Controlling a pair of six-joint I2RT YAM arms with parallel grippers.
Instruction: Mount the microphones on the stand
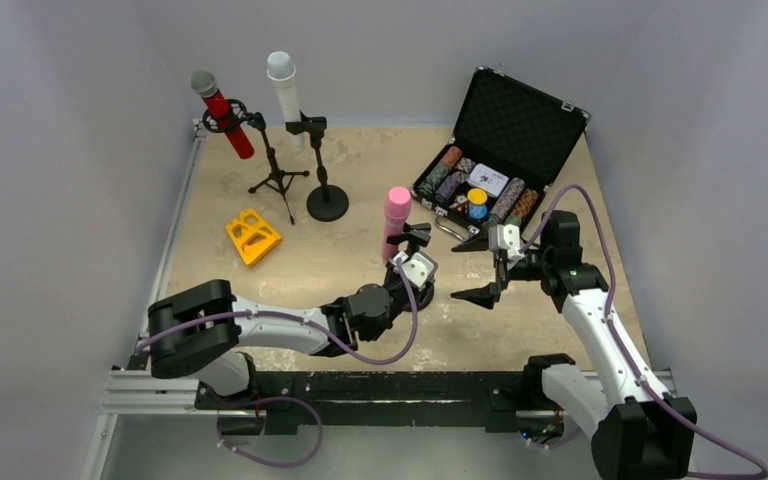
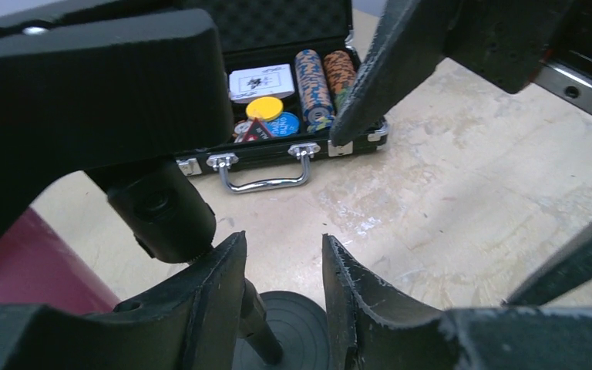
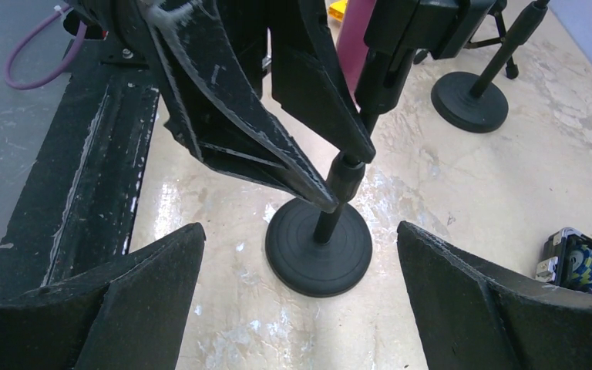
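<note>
Filling most of the top view, the beige table [image 1: 560, 340] is closed in by grey walls at its left and back. Bare surface is left along the near edge and the right edge.

An open black case [image 1: 520, 125] of chips is set at the back right. The right gripper [image 1: 455, 271] is spread wide and holds nothing. It faces the round base [image 3: 320, 247] of the near stand.

The left gripper [image 2: 284, 237] is partly open, with the table top seen between its tips. The stand's pole [image 3: 347, 173] is just beside them, though contact cannot be judged.

The pink microphone [image 1: 397, 212] is upright at this stand's clip. The red microphone [image 1: 225, 120] is carried by a tripod stand [image 1: 278, 175]. The white microphone [image 1: 285, 95] is carried by a round-base stand [image 1: 325, 200]. A yellow block [image 1: 252, 237] is left well apart.
</note>
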